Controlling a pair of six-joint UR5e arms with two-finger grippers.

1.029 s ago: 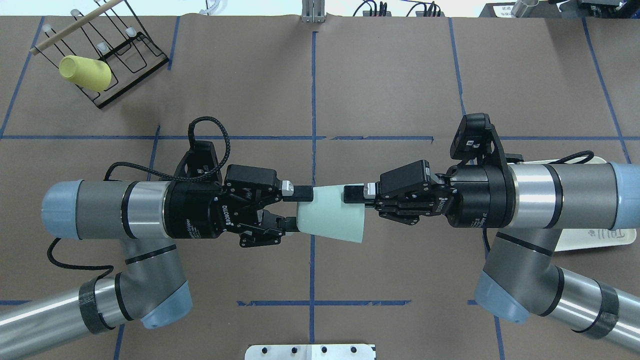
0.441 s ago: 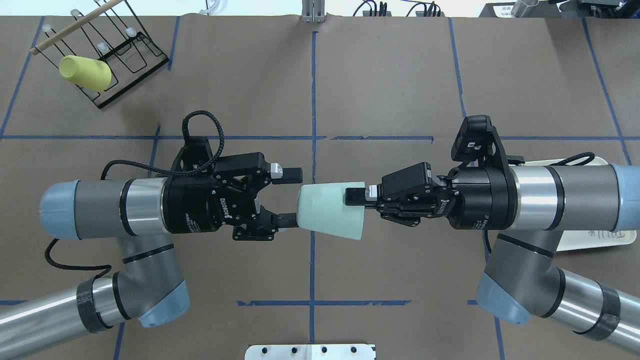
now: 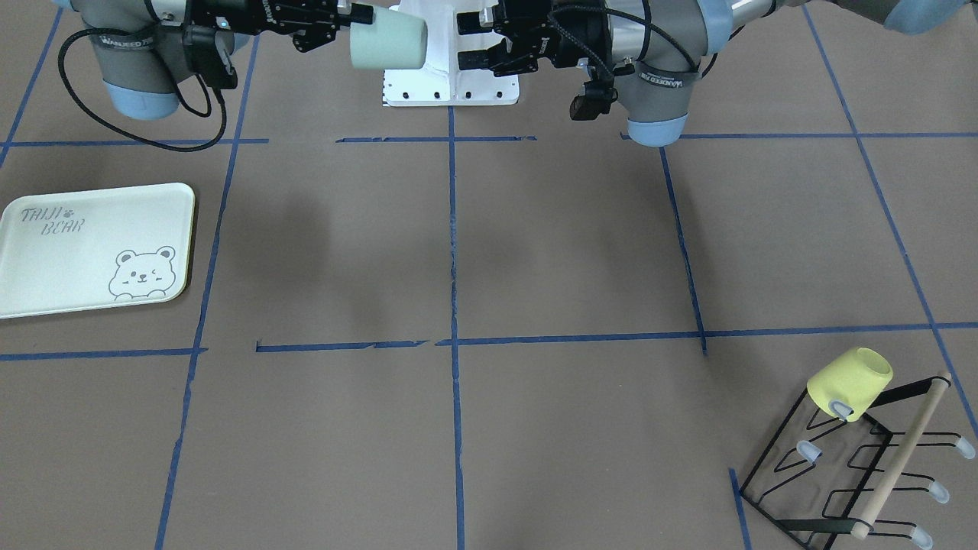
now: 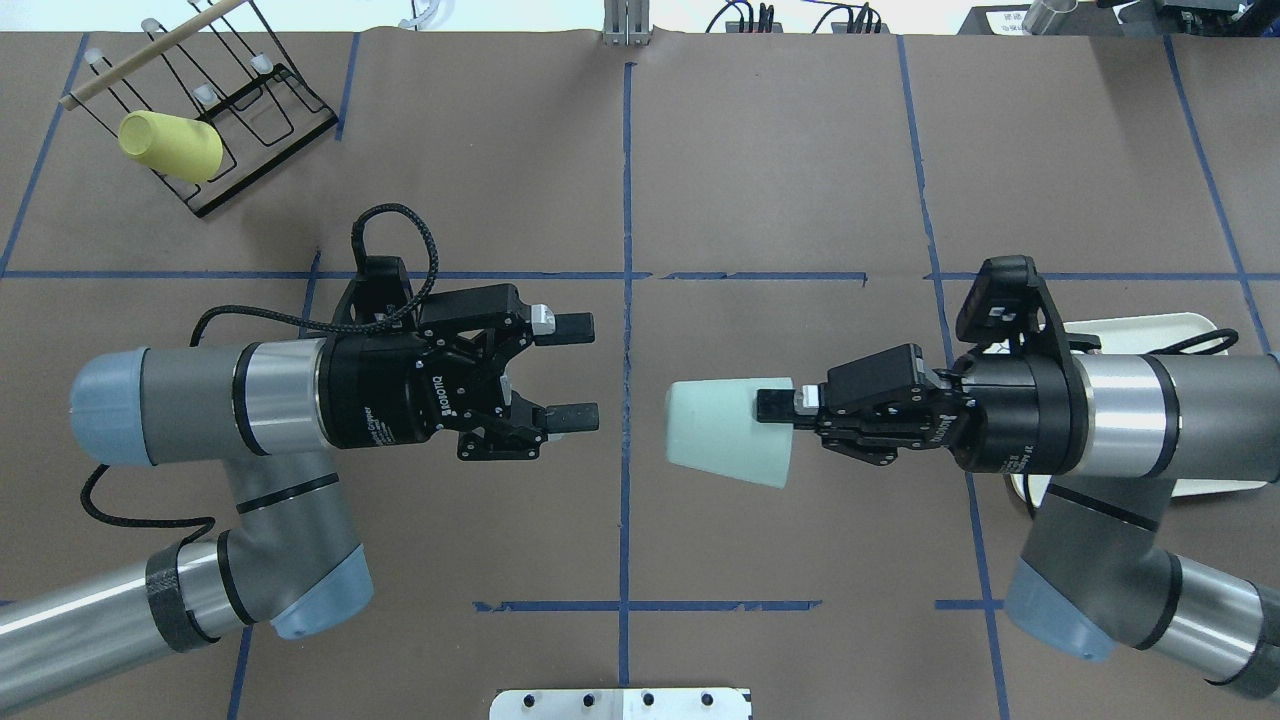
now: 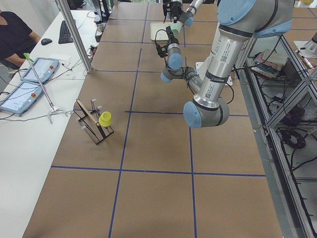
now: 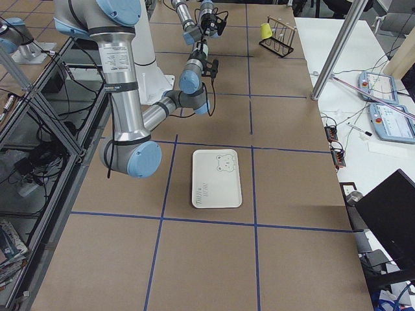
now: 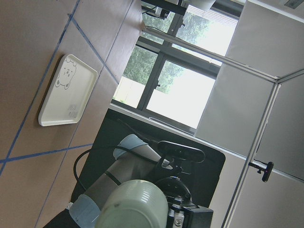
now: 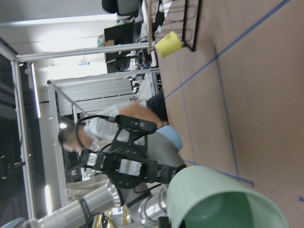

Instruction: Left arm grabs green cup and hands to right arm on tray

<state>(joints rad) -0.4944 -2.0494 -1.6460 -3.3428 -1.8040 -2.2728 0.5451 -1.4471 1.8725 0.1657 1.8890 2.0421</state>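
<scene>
While the left gripper (image 4: 577,371) gapes empty, the right gripper (image 4: 772,406) pinches the smooth tapered green cup (image 4: 715,437).

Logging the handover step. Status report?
Left gripper open, empty, apart from cup. Right gripper shut on cup rim, cup in the air, sideways. Tray not yet reached; nothing seen in the way.
</scene>
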